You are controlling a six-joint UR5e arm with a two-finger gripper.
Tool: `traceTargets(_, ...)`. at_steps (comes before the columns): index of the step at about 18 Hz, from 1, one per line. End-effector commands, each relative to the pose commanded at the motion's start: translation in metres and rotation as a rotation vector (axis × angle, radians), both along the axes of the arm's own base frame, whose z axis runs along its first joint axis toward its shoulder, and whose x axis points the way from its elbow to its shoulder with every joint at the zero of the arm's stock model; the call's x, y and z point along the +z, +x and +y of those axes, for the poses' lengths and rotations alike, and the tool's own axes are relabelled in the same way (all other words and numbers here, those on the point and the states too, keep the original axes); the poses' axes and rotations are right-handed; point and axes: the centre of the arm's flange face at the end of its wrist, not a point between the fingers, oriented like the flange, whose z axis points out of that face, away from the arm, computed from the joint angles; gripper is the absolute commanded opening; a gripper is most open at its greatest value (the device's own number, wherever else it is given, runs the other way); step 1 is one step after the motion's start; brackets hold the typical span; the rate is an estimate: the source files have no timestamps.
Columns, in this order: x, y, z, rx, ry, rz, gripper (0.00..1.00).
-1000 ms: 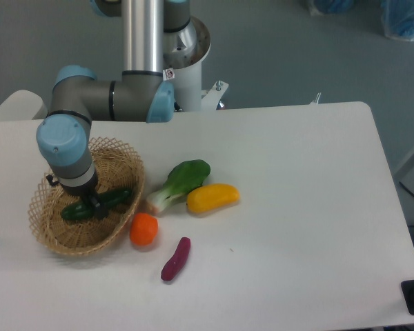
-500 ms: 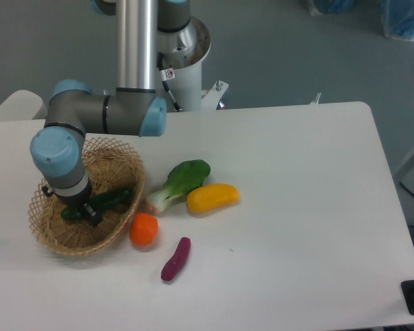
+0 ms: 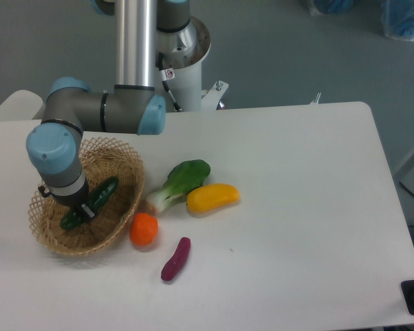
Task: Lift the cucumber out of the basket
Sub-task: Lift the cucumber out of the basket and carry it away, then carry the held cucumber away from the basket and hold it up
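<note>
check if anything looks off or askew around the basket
The cucumber sits tilted, its upper end raised toward the basket rim rather than lying flat, with the gripper down on its middle. That fits a grasp, though the fingers themselves are too dark to make out. Nothing looks spilled or damaged.

light: even, diffuse, overhead | surface (image 3: 297,207): bright white, slightly washed | shadows: soft, faint | focus: mildly soft, low resolution | glare: none

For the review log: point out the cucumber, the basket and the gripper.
cucumber (image 3: 105,191), fixed camera, on its upper right half.
basket (image 3: 129,181), fixed camera, on its right inner wall.
gripper (image 3: 83,207), fixed camera, between the fingertips at the cucumber.
</note>
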Motion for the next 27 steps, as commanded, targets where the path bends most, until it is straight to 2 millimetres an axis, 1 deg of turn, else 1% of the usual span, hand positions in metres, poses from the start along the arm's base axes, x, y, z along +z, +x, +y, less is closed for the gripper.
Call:
traceTargets(2,0.006,-0.018,-0.003,0.028,0.005,0.004,0.19)
traceTargets(6,0.015,-0.066,-0.014,0.097,0.025,0.001,0.19)
traceTargets(8,0.025,-0.093,-0.018,0.136,0.042,0.009,0.19)
traceTargets(12,0.046,-0.154,-0.027,0.180,0.076,0.036,0.19)
traceTargets(16,0.057,-0.210,-0.041,0.202,0.071,0.045,0.19)
traceTargets(21,0.052,-0.269,-0.059,0.215,0.063,0.052,0.19)
traceTargets(27,0.040,-0.352,-0.083,0.203,0.055,0.071,0.19)
